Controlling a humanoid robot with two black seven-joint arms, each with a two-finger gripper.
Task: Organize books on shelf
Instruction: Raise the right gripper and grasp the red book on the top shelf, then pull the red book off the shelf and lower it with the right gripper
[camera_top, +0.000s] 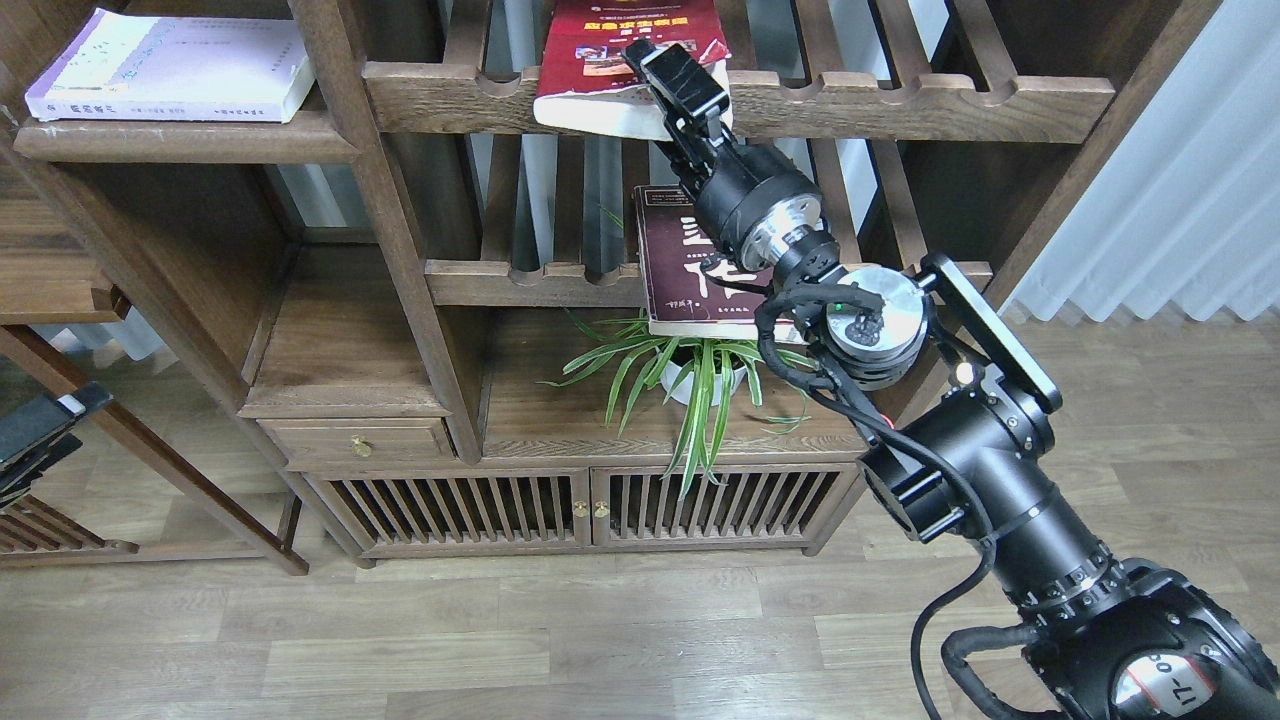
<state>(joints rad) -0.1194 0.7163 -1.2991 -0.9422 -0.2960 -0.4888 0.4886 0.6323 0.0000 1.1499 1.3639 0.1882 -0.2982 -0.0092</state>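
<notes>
The bright red book (620, 40) lies on the top slatted rack (900, 95), its white page edge hanging over the front rail. My right gripper (672, 105) is at that overhanging front right corner, one finger over the cover, and is closing on it. The dark maroon book (680, 270) lies on the lower slatted rack just beneath my right wrist. The pale white-lavender book (170, 65) lies flat on the solid dark-brown shelf (190, 140) at the upper left. My left gripper (35, 440) is low at the left edge, dark and partly cut off.
A potted spider plant (700, 375) stands on the cabinet top under the maroon book. A small drawer (360, 438) and slatted cabinet doors (590, 505) are below. A slanted wooden frame post (150, 450) stands at the left. A white curtain (1180, 170) hangs at the right.
</notes>
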